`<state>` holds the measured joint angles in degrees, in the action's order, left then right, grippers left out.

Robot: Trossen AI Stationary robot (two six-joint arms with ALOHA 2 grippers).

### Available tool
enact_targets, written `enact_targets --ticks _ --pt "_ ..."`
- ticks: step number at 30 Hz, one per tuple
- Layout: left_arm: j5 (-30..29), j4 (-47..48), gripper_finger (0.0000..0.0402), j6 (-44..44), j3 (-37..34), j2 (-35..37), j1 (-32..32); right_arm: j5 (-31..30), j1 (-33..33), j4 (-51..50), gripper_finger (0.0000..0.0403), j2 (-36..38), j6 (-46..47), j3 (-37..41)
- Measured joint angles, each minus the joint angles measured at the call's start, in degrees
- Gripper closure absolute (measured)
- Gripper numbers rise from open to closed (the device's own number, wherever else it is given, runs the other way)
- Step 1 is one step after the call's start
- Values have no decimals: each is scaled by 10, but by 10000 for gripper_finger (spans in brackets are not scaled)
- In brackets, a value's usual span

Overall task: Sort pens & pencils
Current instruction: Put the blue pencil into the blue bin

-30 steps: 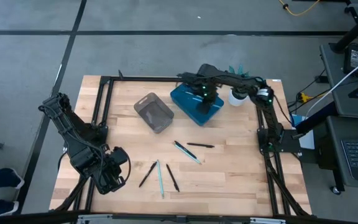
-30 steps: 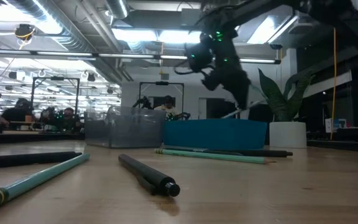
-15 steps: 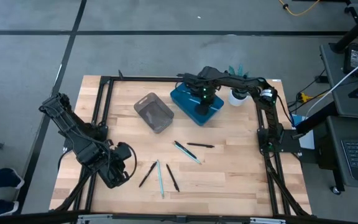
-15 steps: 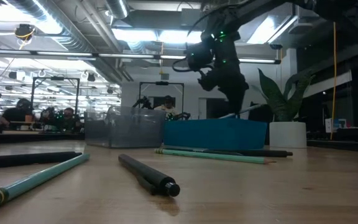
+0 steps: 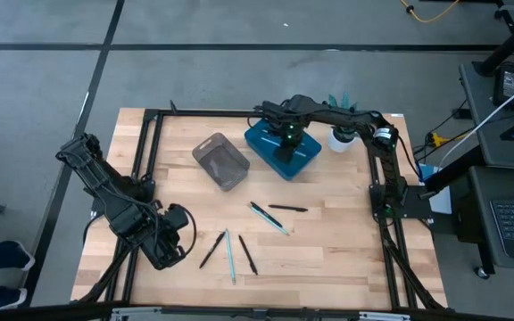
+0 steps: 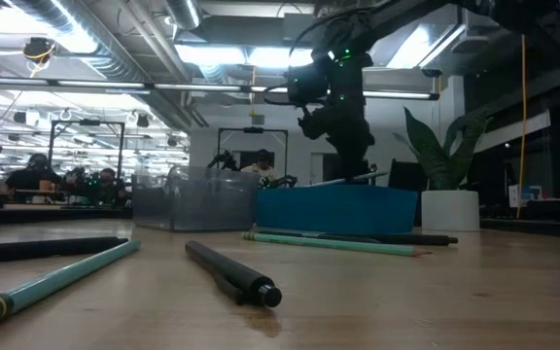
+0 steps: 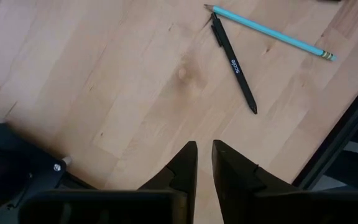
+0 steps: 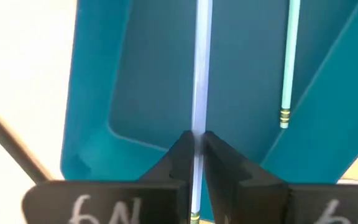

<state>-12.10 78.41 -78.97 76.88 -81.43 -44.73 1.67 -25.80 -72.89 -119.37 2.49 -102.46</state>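
The right gripper (image 5: 283, 143) hangs over the blue tray (image 5: 303, 157) at the table's far side, its fingers (image 8: 178, 155) clamped on a light blue pencil (image 8: 199, 74) that runs lengthwise above the tray floor; a second light blue pencil (image 8: 288, 62) already lies inside the tray, beside the held one. Just to the tray's left stands a clear grey bin (image 5: 220, 161), and a white pot with a plant (image 5: 340, 138) sits just to the tray's right. The remaining pens and pencils lie loose on the wooden table (image 5: 346, 241) nearer the front edge than the tray — two black pens (image 5: 288, 208) and a light blue pencil (image 5: 267, 217) close together below the tray, then a black pen (image 5: 211, 250), a light blue pencil (image 5: 229, 255) and another black pen (image 5: 248, 254) further forward and to the left. The left gripper (image 5: 178, 239) waits well above the table, well apart from the tray and just left of this forward group — its fingers (image 7: 185, 165) stand slightly apart, holding nothing.
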Motion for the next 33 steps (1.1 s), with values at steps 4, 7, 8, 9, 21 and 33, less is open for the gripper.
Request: enact_targets --ticks 4,7,8,9,21,33 --pt "5 0 358 -1 0 0 0 0 -7 6 371 0 -2 16" --pt "6 0 358 -1 0 0 0 0 -9 22 371 0 -2 34" --pt "6 0 358 -1 0 0 0 -1 -9 22 371 0 -2 40" --pt "6 0 358 -1 0 0 0 -1 -9 26 371 0 -4 44" --pt "6 -2 358 -1 0 0 0 0 -9 76 371 0 -15 52" --pt "6 -5 358 -1 0 0 0 0 -9 76 319 0 -15 52"
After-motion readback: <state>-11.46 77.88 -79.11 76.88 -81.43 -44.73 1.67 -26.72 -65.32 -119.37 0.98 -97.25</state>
